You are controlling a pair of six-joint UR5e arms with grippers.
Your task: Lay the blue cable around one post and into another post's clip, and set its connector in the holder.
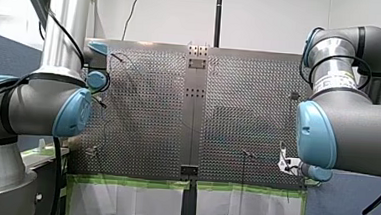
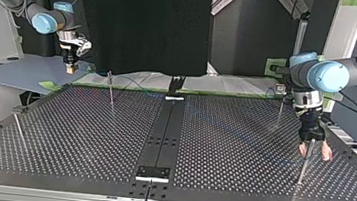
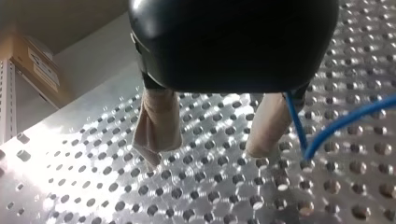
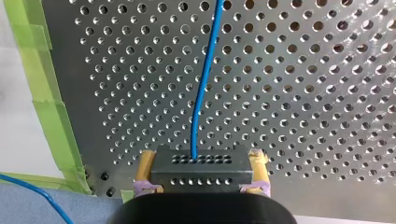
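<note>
Right wrist only: my right gripper (image 4: 201, 161) pinches connector (image 4: 201, 171), blue cable (image 4: 201, 93) leaving it.
Left wrist: my left gripper (image 3: 205, 154) spread, cable beside one pad.

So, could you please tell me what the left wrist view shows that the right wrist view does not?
Only the left wrist view: my left gripper, its beige fingers apart with nothing between them, and the blue cable passing beside one finger.
Only the right wrist view: my right gripper clamped on the dark connector, the cable running from it across the perforated table, and green tape along the table's edge.
Both: the blue cable and the perforated table.
</note>
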